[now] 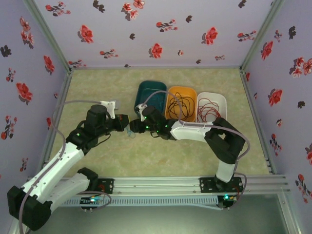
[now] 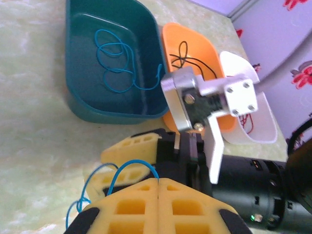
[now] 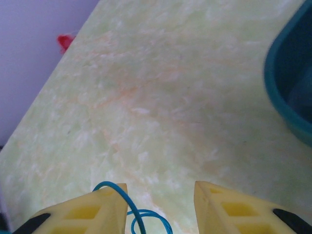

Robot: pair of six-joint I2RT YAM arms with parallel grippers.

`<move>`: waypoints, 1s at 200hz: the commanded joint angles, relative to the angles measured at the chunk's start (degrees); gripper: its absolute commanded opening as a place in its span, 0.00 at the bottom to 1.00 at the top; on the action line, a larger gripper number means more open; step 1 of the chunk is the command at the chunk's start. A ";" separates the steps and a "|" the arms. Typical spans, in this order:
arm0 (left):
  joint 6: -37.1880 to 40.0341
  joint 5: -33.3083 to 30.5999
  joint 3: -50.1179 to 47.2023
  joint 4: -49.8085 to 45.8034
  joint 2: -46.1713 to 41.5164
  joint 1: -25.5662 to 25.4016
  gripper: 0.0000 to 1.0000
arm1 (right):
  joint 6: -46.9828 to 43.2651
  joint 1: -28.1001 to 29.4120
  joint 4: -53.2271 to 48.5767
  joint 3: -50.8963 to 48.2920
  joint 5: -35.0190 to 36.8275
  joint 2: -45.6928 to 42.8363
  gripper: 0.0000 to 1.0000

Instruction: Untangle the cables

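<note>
Toward 12 o'clock, teal tray (image 1: 146,84) holds a coiled blue cable (image 2: 114,63), orange tray (image 1: 181,88) a black cable (image 1: 181,103), white tray (image 1: 212,94) a red cable (image 1: 208,109). At the desk (image 1: 97,87) centre, left end effector (image 2: 158,181) pinches a loose blue cable (image 2: 134,163); right end effector (image 3: 161,195) stands part-open astride it.

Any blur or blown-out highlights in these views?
Top external: even, soft light, slightly hazy. Left wrist: white tray washed out, left claw close and soft. Right wrist: teal tray rim blurred, blue cable fairly sharp.

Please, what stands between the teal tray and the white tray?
The orange tray, holding a black cable, stands between the teal tray and the white tray; the top view shows it.
</note>
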 commanded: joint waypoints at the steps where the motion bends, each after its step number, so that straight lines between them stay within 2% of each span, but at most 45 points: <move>1: 3.38 3.45 3.57 0.50 -3.51 0.33 0.00 | 1.78 -0.59 -5.41 1.62 8.80 -0.20 0.40; 24: 6.14 4.14 6.51 -1.79 -6.89 0.39 0.00 | 4.64 -1.95 -10.30 1.69 12.75 -0.59 0.39; 56: 8.83 5.22 10.59 -3.25 -11.41 0.38 0.00 | 7.79 -3.42 -14.42 1.35 13.54 -0.17 0.38; 87: 11.96 4.06 14.35 -5.22 -13.43 0.39 0.00 | 9.52 -3.75 -14.35 -0.88 13.57 -1.70 0.38; 107: 12.96 2.15 15.63 -5.48 -13.12 0.45 0.00 | 8.95 -3.97 -12.41 -2.42 11.87 -3.63 0.40; 134: 14.17 1.88 17.14 -4.27 -11.45 0.49 0.00 | 7.95 -3.95 -14.13 -3.45 13.94 -6.67 0.41; 175: 17.99 -3.77 23.04 -5.59 -8.71 0.59 0.00 | 7.27 -4.08 -16.18 -6.03 15.51 -10.17 0.35; 200: 20.68 -6.96 28.11 -5.31 -7.52 0.95 0.00 | 7.99 -4.76 -16.61 -8.04 15.91 -11.81 0.35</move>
